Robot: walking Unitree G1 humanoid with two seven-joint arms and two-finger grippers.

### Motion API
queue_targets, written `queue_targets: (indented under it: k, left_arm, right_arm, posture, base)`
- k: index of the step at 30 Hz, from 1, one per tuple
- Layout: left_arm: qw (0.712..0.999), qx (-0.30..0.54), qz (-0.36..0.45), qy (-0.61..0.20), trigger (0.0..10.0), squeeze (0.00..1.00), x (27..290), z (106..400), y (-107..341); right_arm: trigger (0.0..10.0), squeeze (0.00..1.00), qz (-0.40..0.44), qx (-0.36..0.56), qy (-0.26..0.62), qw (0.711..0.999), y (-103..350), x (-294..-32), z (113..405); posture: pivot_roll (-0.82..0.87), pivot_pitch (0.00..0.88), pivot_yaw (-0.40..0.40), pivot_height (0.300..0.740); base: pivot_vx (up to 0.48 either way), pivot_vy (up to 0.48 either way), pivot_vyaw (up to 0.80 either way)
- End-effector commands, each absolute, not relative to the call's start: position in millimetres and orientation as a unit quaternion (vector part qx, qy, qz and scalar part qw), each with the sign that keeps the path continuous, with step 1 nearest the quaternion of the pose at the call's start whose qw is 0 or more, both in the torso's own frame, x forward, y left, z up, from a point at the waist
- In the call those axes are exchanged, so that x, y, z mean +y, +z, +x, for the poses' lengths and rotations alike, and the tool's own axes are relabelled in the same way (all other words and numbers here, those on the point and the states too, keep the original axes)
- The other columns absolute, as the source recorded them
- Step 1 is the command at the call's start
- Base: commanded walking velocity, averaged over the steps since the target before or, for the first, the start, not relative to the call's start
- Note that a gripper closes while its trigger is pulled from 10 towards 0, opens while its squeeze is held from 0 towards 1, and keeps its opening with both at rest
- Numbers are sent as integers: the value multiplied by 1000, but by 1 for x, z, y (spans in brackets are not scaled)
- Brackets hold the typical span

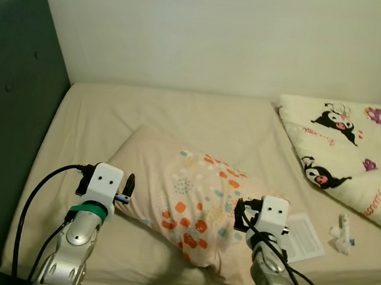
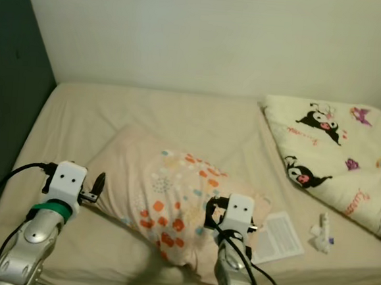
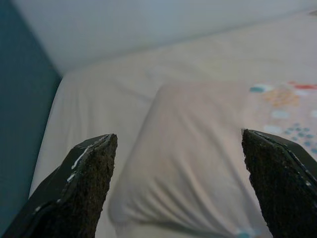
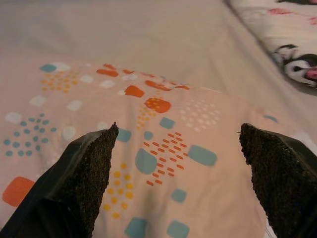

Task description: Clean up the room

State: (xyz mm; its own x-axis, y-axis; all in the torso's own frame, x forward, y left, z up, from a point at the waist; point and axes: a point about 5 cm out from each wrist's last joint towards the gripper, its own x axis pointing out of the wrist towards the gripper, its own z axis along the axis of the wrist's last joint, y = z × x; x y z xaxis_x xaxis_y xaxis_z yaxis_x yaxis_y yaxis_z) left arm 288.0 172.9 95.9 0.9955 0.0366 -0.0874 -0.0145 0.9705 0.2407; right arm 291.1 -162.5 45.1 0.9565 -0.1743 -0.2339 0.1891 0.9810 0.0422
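Lying across the middle of the bed [image 1: 179,118], the pillow [image 1: 186,201] in the left eye view was pale pink-beige, plain at the end near the dark headboard [image 1: 15,102] and printed with orange, teal and yellow spots toward the other end. Its long axis ran slantwise, from the headboard side farther back to the robot's near right. The left gripper [image 1: 129,189] hovered just beside the plain end, and the right gripper [image 1: 239,216] stood at the printed end; neither touched the fabric. A cartoon-printed blanket [image 1: 348,151] lay at the far right, with a white paper sheet [image 1: 304,237] and a small crumpled white item [image 1: 343,235] near the bed's front edge.

The left wrist view showed the fingers [image 3: 84,183] spread wide and empty, with the pillow's plain corner between and beyond them.

The right wrist view showed its fingers [image 4: 79,183] equally wide apart, holding nothing, above the spotted fabric.
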Motion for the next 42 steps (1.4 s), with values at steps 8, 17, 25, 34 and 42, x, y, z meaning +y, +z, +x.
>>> queue_targets:
  k: [8, 17, 25, 34, 42]
  left_arm:
    - [991, 54, 124, 10, 10000, 0, 174, 285, 93]
    - [990, 56, 129, 5, 10000, 0, 176, 288, 95]
    - [989, 59, 137, 2, 10000, 0, 179, 288, 97]
    - [988, 63, 138, 3, 10000, 0, 181, 286, 95]
    - [988, 62, 139, -1, 10000, 0, 180, 287, 96]
  right_arm:
    - [10000, 0, 30, 120, -94, 988, 44, -167, 292]
    - [10000, 0, 52, 113, -103, 987, 46, -165, 294]
    - [10000, 0, 55, 115, -108, 986, 46, -167, 296]
    - [10000, 0, 56, 119, -103, 986, 46, -167, 299]
    - [10000, 0, 57, 121, -102, 986, 45, -166, 299]
  posture:
    - [129, 31, -18, 740]
    - [148, 31, -29, 730]
    - [154, 30, -31, 690]
    - [163, 37, -34, 650]
    - [160, 36, -33, 625]
  base:
    - [0, 0, 0]
    - [0, 0, 0]
    - [0, 0, 0]
    - [0, 0, 0]
    - [0, 0, 0]
